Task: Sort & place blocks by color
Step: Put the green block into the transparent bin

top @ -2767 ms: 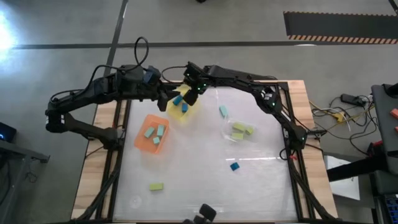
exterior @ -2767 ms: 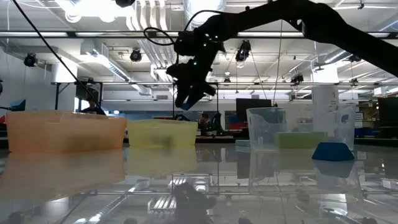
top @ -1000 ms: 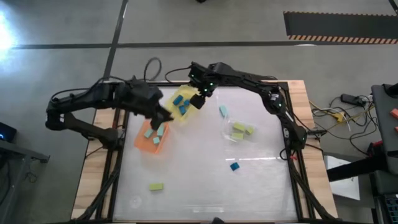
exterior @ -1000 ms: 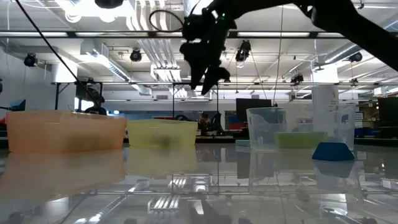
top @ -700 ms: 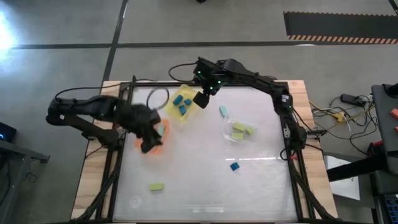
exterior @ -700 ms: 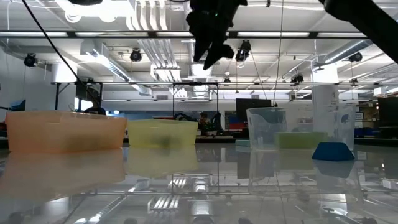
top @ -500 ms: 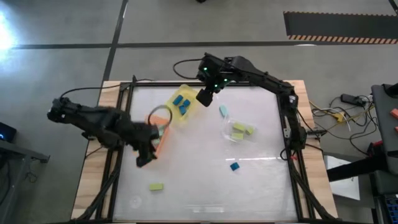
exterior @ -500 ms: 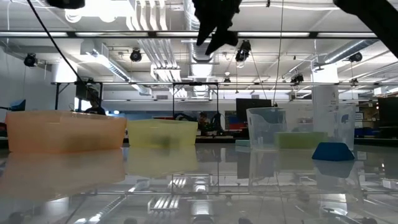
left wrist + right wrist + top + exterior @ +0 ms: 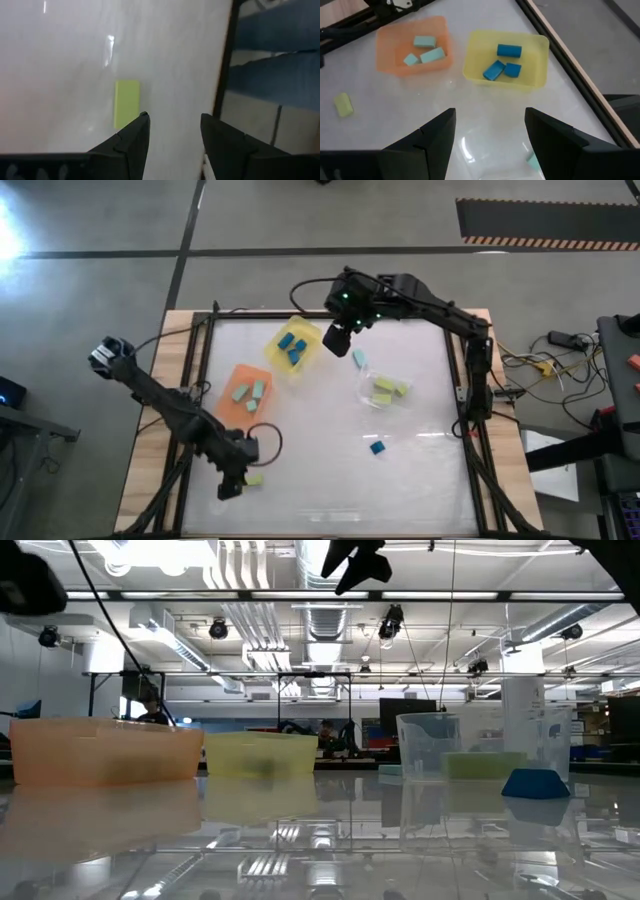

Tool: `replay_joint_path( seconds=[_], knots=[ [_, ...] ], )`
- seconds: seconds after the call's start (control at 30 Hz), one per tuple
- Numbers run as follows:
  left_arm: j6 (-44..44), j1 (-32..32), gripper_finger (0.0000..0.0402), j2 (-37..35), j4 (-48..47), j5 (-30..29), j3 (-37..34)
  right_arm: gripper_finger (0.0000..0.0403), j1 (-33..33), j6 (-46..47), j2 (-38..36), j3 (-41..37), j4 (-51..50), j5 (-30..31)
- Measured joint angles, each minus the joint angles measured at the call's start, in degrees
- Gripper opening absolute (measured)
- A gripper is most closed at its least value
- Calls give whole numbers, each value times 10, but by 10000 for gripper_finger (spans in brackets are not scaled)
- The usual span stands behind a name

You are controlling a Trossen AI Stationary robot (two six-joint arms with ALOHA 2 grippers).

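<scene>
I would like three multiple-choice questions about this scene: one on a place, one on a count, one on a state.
1. Where is the left claw?
A. Over the yellow bin
B. By the lone yellow-green block near the table's front
C. Over the clear dish

2. How many dark blue blocks lie in the yellow bin?
A. One
B. Three
C. Five

3. In what state is the right claw?
A. Open and empty
B. Shut on a teal block
C. Shut on a blue block

Answers: 1 B, the left wrist view shows the yellow-green block just ahead of its fingers; 2 B, three dark blue blocks show in the right wrist view; 3 A, its fingers stand apart with nothing between.
</scene>
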Motion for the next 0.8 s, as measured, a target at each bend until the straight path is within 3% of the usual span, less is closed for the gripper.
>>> replay_joint_path(
  seconds=[0.4,0.67,0.8],
  knots=[
    [45,-24,164,97,41,-2,-35,228,30,18,5,0,0,11],
    [67,-25,215,116,55,-61,-41,228,40,34,5,0,-1,12],
    [80,-28,226,119,53,-62,-60,228,42,39,5,0,-1,11]
  ],
)
